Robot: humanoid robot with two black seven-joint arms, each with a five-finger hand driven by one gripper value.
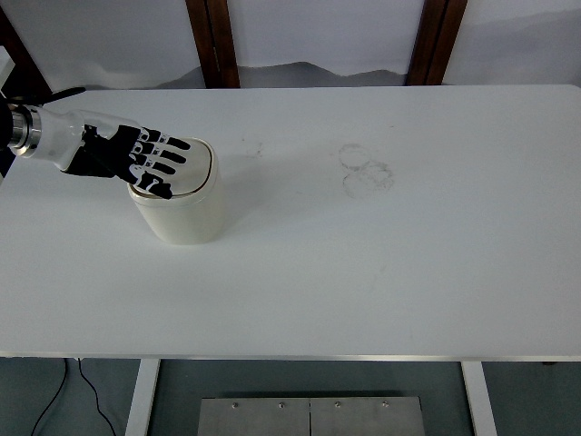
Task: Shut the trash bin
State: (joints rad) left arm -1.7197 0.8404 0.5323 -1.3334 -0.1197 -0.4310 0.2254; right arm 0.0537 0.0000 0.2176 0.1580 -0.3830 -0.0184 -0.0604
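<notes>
A cream-coloured trash bin [182, 204] stands on the white table [381, 272] in the left part of the frame, a little above mid-height, its swing lid [192, 163] lying level with the rim so that no dark opening shows. The left hand [136, 156] comes in from the left edge and lies flat across the lid's left side, its fingers [162, 154] stretched out and slightly spread, pressing on the lid without gripping anything. Faint ring-shaped smudges [365, 169] mark the tabletop right of centre, well apart from the bin.
</notes>
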